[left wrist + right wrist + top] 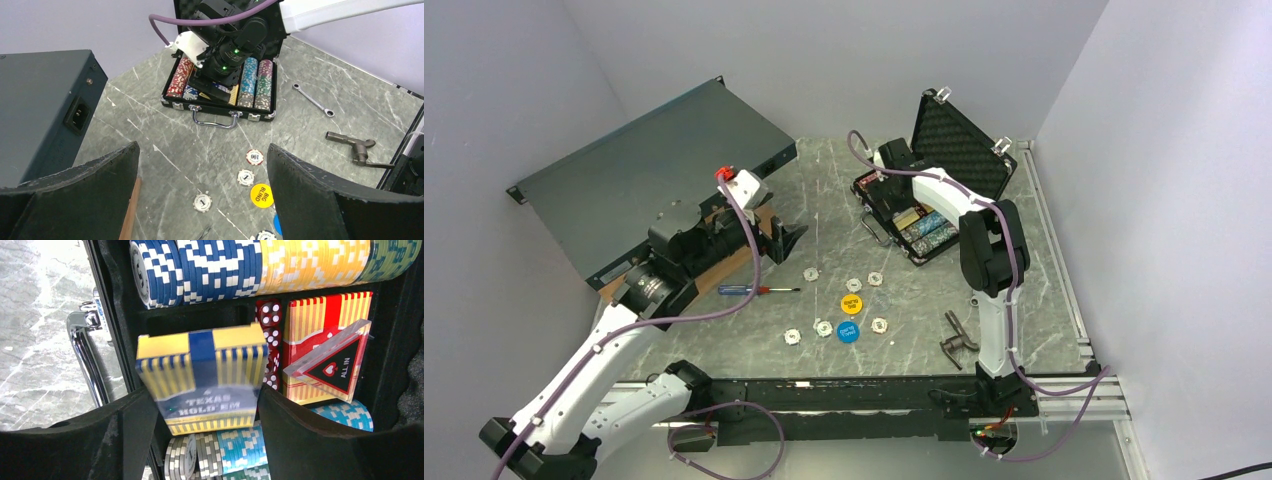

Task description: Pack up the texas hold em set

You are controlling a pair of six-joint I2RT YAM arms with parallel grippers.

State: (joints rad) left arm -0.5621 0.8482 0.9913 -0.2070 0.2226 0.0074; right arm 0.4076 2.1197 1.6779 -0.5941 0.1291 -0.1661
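The black briefcase (924,255) lies open at the back right, its foam-lined lid (959,145) upright and rows of coloured chips (250,265) inside. My right gripper (205,392) hangs over the case, opening around the blue-yellow card deck (205,375), which sits above grey and turquoise chips. Several white-grey chips (824,327), a yellow disc (851,303) and a blue disc (848,331) lie loose mid-table. My left gripper (202,165) stands wide open above the table left of them, with nothing between its fingers.
Inside the case are a red-yellow deck (320,335), red dice (272,335) and a clear "ALL IN" triangle (335,365). A screwdriver (754,290), a small silver wrench (313,100), a dark metal tool (957,338) and a large grey metal box (654,180) share the table.
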